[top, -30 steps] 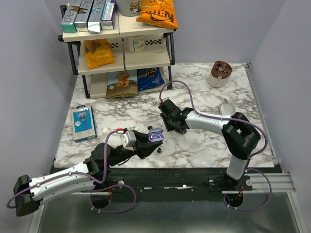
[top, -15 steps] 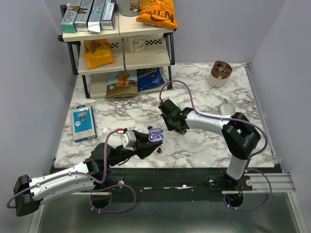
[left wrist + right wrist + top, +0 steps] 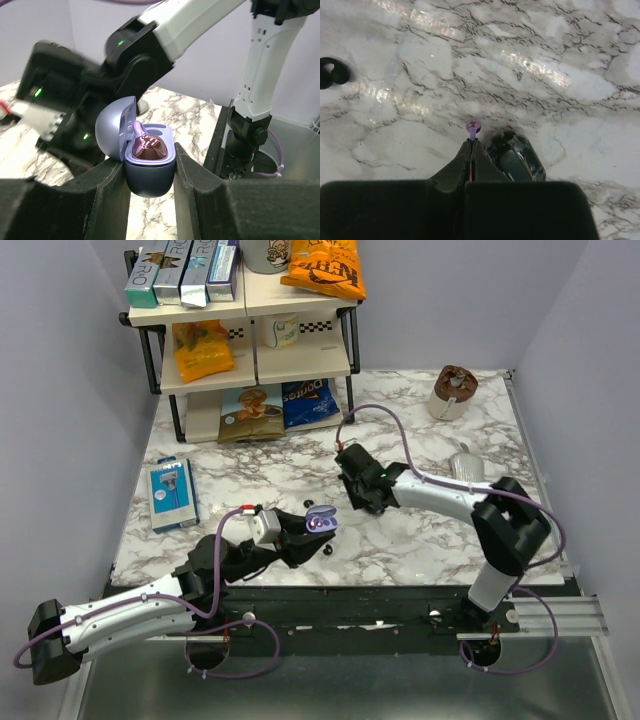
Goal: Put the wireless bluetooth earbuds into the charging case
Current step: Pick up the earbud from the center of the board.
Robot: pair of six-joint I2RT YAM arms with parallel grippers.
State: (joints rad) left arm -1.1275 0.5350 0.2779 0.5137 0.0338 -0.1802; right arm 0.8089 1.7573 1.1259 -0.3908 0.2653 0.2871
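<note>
Jaws L pinch the open charging case [image 3: 149, 176] for you; jaws R pressed together, lilac speck [image 3: 472, 125] at tips, small black object just beside.

Lilac rounded charging case [image 3: 149, 167], lid open, upright at frame centre; glossy black oblong object [image 3: 517, 159] on worktop [image 3: 570, 75], lower centre.

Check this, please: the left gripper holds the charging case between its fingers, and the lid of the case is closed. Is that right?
Not quite. The left gripper does hold the charging case between its fingers, but the lid is open, swung back, with the pink inside showing. The left wrist view shows it.
</note>
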